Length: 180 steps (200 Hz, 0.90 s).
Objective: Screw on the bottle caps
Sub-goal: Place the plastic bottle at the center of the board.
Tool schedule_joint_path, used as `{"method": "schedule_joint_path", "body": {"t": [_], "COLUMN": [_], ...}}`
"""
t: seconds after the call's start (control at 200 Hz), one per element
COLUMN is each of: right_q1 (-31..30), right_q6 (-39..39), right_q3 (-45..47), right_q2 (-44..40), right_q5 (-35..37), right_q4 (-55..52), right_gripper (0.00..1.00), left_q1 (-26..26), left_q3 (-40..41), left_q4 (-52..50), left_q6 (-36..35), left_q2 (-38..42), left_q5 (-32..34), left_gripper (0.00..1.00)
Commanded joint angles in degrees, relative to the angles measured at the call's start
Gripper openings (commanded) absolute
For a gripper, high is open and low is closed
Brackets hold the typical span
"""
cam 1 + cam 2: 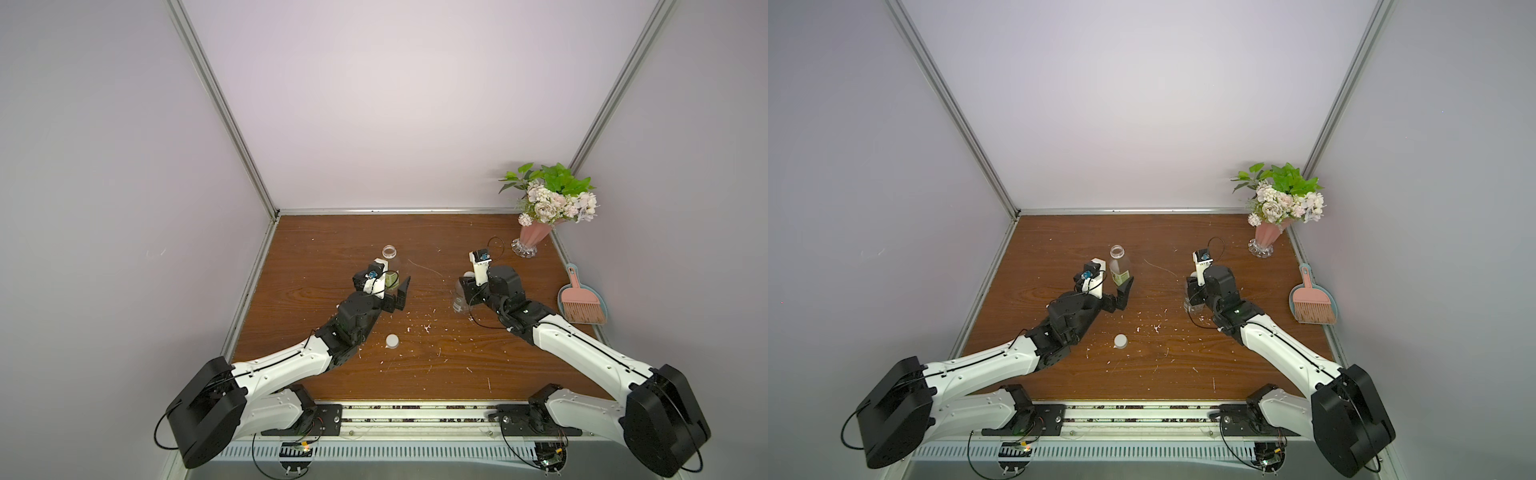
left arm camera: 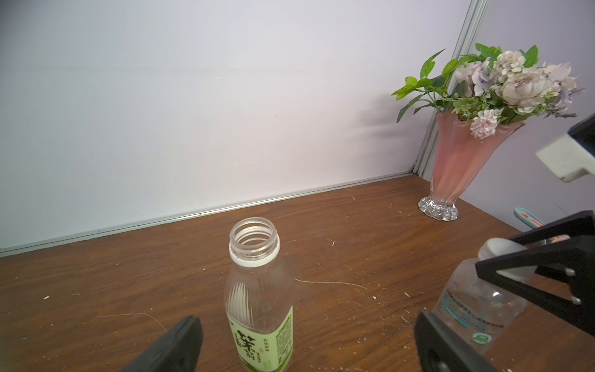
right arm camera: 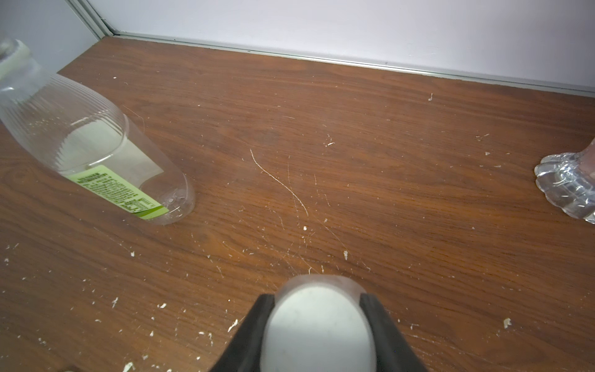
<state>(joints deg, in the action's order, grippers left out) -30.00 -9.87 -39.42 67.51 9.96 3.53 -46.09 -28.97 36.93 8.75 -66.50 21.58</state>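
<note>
Walls: pale lilac panels on aluminium posts close in the back and both sides.
Tabletop: brown wood-grain board [image 1: 415,374], scratched and strewn with white crumbs.
Left arm: the left pincer [image 2: 306,322] stands wide apart, straddling a clear ribbed plastic bottle with a yellow-green label [image 2: 259,306]. A gap shows at each finger, so it grips nothing.
Right arm: the right pincer [image 3: 317,299] is clamped on a small round white plastic screw cap [image 3: 318,331], one finger on each side of the rim.
Vase: pink fluted vase of pale flowers [image 1: 534,237], far right corner, well apart from the work.
Green-labelled bottle: upright left of centre, neck open.
Bare bottle: clear plastic bottle with a small bluish-grey label [image 2: 476,299], upright under the right pincer; nothing steadies its body.
Held cap: sits on top of the bare bottle's neck; whether its thread has caught cannot be told.
Loose cap: second white screw cap [image 1: 392,340], flat on the tabletop, nearer the robot than the green-labelled bottle and apart from it.
Step in hand: probably turning the held cap down onto the bare bottle.
Doing it well: keep the cap level and centred, press lightly while turning, and watch that the unsupported bottle neither spins nor tips.
</note>
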Motion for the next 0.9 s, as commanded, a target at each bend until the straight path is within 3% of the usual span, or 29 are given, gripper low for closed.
{"method": "schedule_joint_path", "body": {"t": [0.0,0.065,0.18,0.335,0.896], "right_q1": [-0.3,-0.3,-0.3,-0.3,-0.3], "right_q6": [0.3,0.2,0.0,0.0,-1.0], "right_q3": [-1.3,-1.4,-1.1,-1.4,-1.3], "right_q2": [-0.4,-0.7,-1.6,-2.4,-5.1], "right_q5": [1.6,1.4,1.6,1.1,0.9], "right_q4": [-1.7,-2.1,-2.5,-2.8,-3.5], "right_gripper": [0.19,0.2,0.33,0.42,0.64], "left_q1": [0.6,0.6,0.6,0.7,0.6], "left_q3": [0.3,0.3,0.1,-0.1,0.8], "left_q4": [-0.3,0.0,-0.1,-0.2,1.2], "left_q6": [-0.3,-0.4,-0.4,-0.6,-1.1], "left_q2": [0.0,-0.1,-0.2,-0.3,0.0], "left_q5": [1.5,1.3,1.4,1.1,1.2], "left_gripper": [0.99,0.99,0.99,0.99,0.99]}}
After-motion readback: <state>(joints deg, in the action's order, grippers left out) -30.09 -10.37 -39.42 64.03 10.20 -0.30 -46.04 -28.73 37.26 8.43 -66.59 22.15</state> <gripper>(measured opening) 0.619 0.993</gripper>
